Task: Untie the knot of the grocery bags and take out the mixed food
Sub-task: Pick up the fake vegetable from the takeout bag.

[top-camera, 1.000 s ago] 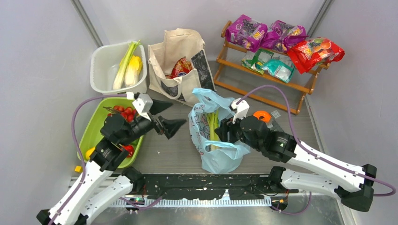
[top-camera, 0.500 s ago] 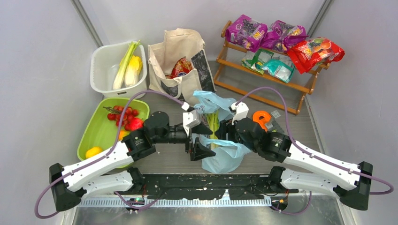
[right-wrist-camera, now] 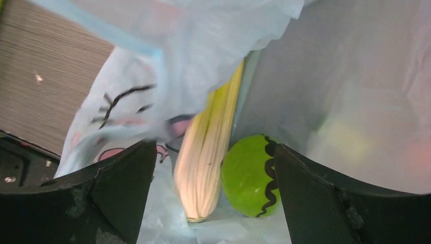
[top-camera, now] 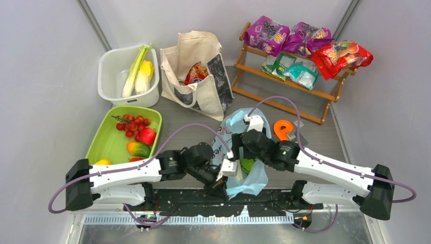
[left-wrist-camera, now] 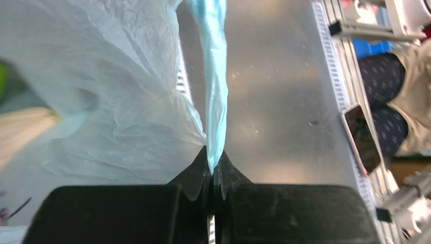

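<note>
Bag-emptying step: left pinches the plastic, right poised over the stalks

You look to be past the knot and into taking food out of the light-blue plastic bag, whose mouth gapes with no tie showing. Your left gripper is pressed together on a thin band of the bag's plastic at its near edge; whether that band is handle or rim I cannot tell. Your right gripper stands spread wide just above the opening. Below and between its fingers lie the green-white stalks, with a round green fruit just beside them; the fingers touch neither. Next, I judge, you need to hold the left pinch steady, lower the right and close across the stalks without catching loose film. The cream canvas tote, a red snack packet inside it, waits beyond
</note>
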